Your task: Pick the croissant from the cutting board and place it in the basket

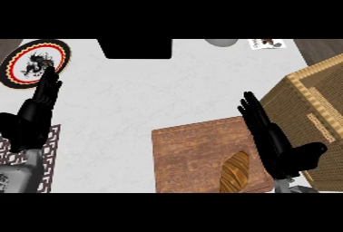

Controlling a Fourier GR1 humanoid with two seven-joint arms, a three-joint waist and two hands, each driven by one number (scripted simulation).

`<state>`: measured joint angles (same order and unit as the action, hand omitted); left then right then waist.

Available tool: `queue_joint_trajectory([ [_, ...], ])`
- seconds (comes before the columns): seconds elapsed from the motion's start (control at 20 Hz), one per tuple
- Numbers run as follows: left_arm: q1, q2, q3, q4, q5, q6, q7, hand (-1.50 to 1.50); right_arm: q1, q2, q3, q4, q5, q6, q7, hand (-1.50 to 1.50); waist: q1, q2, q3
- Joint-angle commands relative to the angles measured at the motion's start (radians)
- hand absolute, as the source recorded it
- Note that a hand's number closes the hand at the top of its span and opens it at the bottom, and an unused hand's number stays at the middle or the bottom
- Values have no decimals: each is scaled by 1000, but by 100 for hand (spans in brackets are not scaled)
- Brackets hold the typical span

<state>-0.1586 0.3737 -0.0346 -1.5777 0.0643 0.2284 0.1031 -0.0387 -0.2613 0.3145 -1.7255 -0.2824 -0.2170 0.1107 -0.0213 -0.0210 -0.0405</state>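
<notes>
tabletop (pixel 147 95) of pale marble fills most of what i see. wicker basket (pixel 321 113) stands at its right edge, open side up. wooden cutting board (pixel 194 154) lies just left of the basket, near the lower edge. round plate (pixel 30 61) with a red ring and dark pattern sits at the far left corner. my right hand (pixel 271 136) hangs over the board's right side, fingers straight and together, thumb spread toward the basket, nothing in its hold. my left hand (pixel 40 104) rests at the left, fingers straight and up, tips overlapping the plate's rim, holding nothing. croissant (pixel 234 171) lies on the board's lower right part, just left of my right hand.
</notes>
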Motion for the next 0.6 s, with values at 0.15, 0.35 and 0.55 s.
queue_joint_trajectory([
  [0.15,-2,32,67,107,79,-74,31,0,-27,-110,-273,-109,-88,74,-197,150,-12,20,42],
  [0.35,19,-2,25,147,114,-122,69,0,-39,-275,-125,-78,204,198,-340,150,13,28,38],
  [0.55,-30,0,35,149,131,-133,103,0,-20,-103,90,-79,554,-81,-388,-150,24,22,39],
])
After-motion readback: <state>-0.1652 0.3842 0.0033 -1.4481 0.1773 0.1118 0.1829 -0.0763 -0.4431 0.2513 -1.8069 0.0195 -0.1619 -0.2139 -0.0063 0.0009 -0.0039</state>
